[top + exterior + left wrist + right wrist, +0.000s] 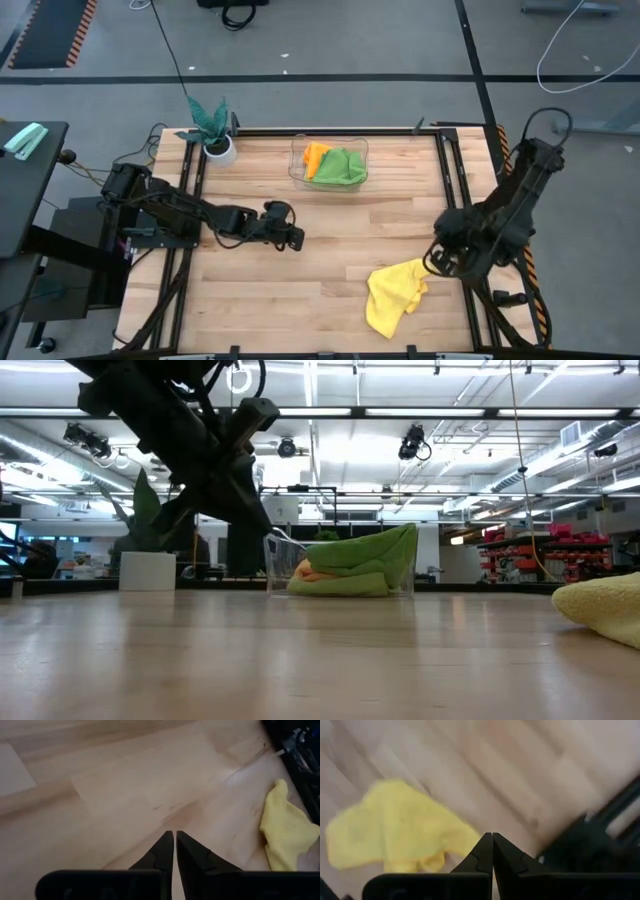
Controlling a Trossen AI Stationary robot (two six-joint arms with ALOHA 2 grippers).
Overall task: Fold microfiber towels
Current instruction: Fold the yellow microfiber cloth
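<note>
Left gripper (pixel 297 240) over bare wooden table (pixel 330 300), left of centre, fingers nearly together, empty. Right gripper (pixel 432 263) closed, empty, raised beside crumpled yellow microfiber towel (pixel 393 294) near right front edge. Orange towel (pixel 315 155) and green towels (pixel 343 166) in clear plastic bin (pixel 296 172) at back.

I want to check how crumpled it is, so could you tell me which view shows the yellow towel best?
The high view: the yellow towel lies whole and crumpled on the table. The right wrist view shows most of it, blurred; the left wrist view shows part; the low view shows only an edge.
</note>
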